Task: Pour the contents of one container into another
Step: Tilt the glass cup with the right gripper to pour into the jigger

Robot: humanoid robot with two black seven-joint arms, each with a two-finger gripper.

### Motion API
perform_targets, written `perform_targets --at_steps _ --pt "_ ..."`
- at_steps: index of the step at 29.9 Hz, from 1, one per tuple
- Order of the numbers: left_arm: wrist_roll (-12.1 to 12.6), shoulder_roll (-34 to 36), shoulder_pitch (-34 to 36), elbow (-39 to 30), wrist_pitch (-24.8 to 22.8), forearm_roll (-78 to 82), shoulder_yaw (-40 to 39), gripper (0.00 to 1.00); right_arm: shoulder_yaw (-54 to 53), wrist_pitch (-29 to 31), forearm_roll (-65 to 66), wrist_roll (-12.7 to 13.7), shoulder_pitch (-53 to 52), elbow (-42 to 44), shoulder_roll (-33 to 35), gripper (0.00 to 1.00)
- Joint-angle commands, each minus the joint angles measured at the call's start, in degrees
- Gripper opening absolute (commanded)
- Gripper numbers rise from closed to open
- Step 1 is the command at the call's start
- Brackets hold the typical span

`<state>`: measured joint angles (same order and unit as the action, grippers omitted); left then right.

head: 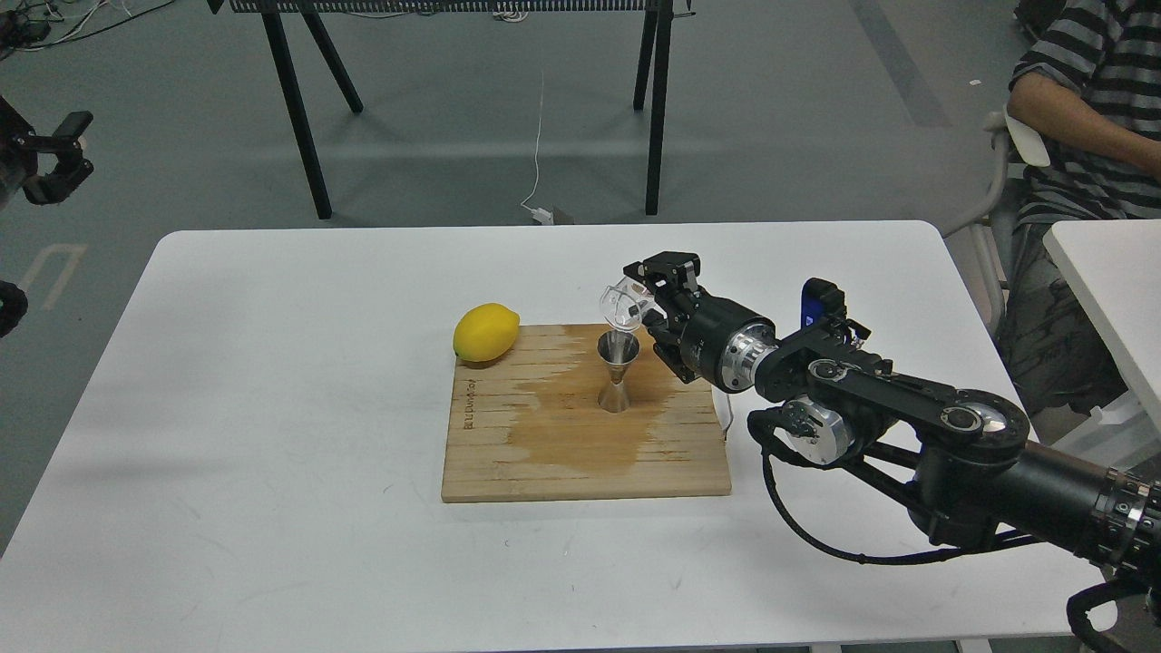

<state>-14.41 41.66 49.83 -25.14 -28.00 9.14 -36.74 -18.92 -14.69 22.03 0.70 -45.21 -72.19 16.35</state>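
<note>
A small, round, clear colourless glass cup (625, 305) is tipped steeply, mouth down and to the left, directly above the open top of a shiny silver steel jigger (617, 372). The jigger is hourglass-shaped, two cones joined at a narrow waist, and stands upright near the middle of a pale rectangular wooden cutting board (508, 453). A thin clear stream runs from the cup's lip into the jigger's upper cone. The board's slatted grain is darkened by a broad wet patch spreading around and in front of the jigger's foot.

The right gripper (646, 299), black and blocky, has its jaws closed on the cup from the right side, holding it clear of the jigger's rim. At the board's far left corner rests a smooth, oval yellow lemon (486, 332), well apart from the jigger. The board lies on a matte white table (272, 408) with rounded corners.

The left gripper (56, 156) hangs off to the far left beyond the table, its dark fingers parted with nothing between them.
</note>
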Motion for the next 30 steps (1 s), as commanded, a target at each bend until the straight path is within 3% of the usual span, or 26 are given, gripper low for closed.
perform_targets --at_steps 1,30 --pt "0.0 0.08 0.0 0.0 0.0 0.0 0.0 0.99 1.52 -0.07 1.08 0.0 -0.49 0.04 0.08 0.16" --pt "-0.09 0.08 0.0 0.0 0.0 0.0 0.0 0.99 1.96 0.01 5.47 -0.18 -1.98 1.27 0.79 0.16"
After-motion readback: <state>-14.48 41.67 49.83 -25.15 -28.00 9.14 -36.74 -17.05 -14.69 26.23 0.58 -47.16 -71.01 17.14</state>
